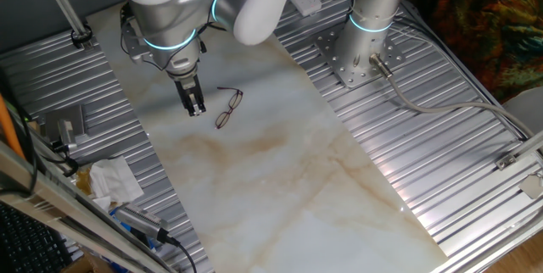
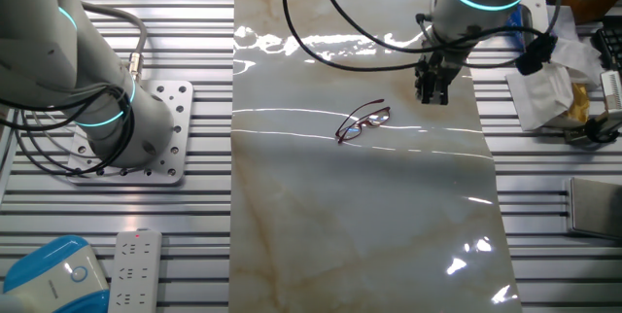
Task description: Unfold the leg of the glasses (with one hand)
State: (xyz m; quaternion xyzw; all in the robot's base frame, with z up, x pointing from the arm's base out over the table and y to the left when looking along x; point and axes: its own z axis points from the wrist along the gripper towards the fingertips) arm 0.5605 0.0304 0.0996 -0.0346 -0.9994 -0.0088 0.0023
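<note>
A pale marble-patterned tabletop (image 1: 280, 171) with tan veins fills the middle of the scene, flanked by ribbed silver metal panels (image 1: 424, 137). A silver-white robot arm with a glowing cyan ring (image 1: 165, 10) reaches in over the far part of the marble. Its round base sits bolted to a square metal mounting plate (image 2: 160, 133) on the ribbed panel.

At the arm's tip hangs the narrow black two-finger gripper (image 1: 196, 108), pointing down at the table. Its fingers sit close together with nothing between them; whether they are fully closed cannot be told.

Just beside the gripper, apart from it, the small dark reddish-brown wire-frame glasses (image 1: 227, 108) lie flat on the marble. One thin leg appears to angle out from the frame.

A crumpled white tissue (image 1: 114, 180) rests on the ribbed panel near the table edge.
</note>
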